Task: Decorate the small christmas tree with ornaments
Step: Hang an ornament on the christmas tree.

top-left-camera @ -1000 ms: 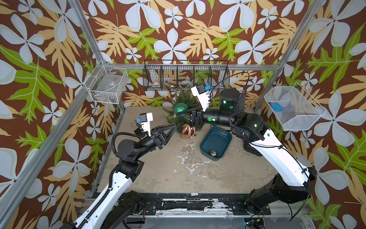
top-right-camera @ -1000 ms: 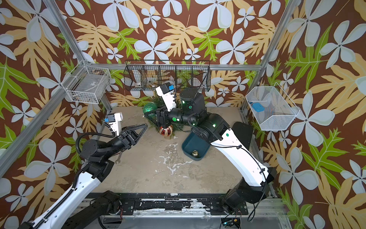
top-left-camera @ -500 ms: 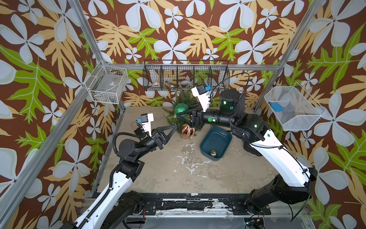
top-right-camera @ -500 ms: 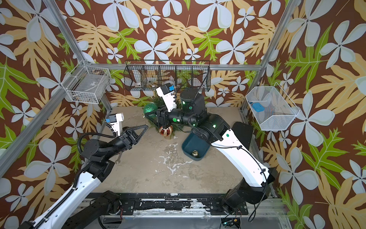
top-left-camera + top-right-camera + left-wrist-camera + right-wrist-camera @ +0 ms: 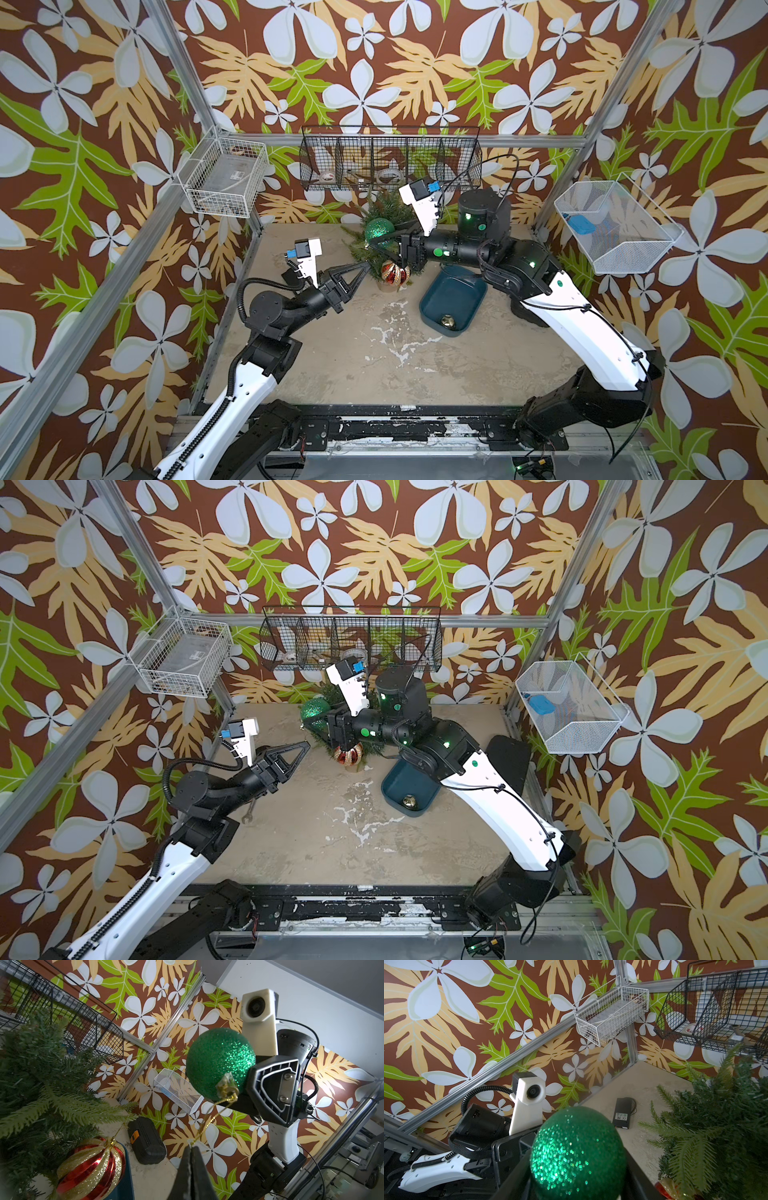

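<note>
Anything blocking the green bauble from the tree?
Nothing visible. In the left wrist view open air separates the green bauble from the nearest tips of the tree. The red ornament hangs lower on the tree, off that line. The left gripper pinches the bauble's gold loop.

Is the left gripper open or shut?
Shut. The left gripper has its fingers pressed together on the gold string of the green ball.
</note>
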Robot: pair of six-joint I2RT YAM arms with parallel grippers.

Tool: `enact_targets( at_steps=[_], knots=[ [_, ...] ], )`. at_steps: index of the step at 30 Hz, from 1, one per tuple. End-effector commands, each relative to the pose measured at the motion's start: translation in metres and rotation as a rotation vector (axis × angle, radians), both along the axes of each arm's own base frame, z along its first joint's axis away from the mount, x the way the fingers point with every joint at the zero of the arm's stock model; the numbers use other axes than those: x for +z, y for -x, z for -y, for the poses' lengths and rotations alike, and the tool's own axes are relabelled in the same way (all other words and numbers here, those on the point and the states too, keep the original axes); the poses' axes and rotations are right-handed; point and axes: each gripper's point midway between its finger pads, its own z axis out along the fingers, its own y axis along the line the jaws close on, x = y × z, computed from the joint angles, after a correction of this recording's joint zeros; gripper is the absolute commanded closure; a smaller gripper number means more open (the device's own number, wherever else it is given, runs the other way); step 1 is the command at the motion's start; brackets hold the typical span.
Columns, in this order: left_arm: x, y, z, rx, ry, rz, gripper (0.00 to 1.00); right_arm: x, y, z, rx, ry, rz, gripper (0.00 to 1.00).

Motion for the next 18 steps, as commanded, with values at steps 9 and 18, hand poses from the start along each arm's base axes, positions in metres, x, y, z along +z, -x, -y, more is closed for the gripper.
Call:
enact_targets(
  at_steps=[9, 18],
  knots=[
    [-0.019, -0.022, -0.018, 0.147, -0.064, -0.036, 1.0, -0.034, -0.027, -0.012, -0.064, 0.095, -0.002, 0.45],
    [-0.043, -0.04, -0.034, 0.218, -0.084, -0.095, 1.0, -0.049, -0.05, -0.017, -0.134, 0.153, 0.014, 0.45]
  ],
)
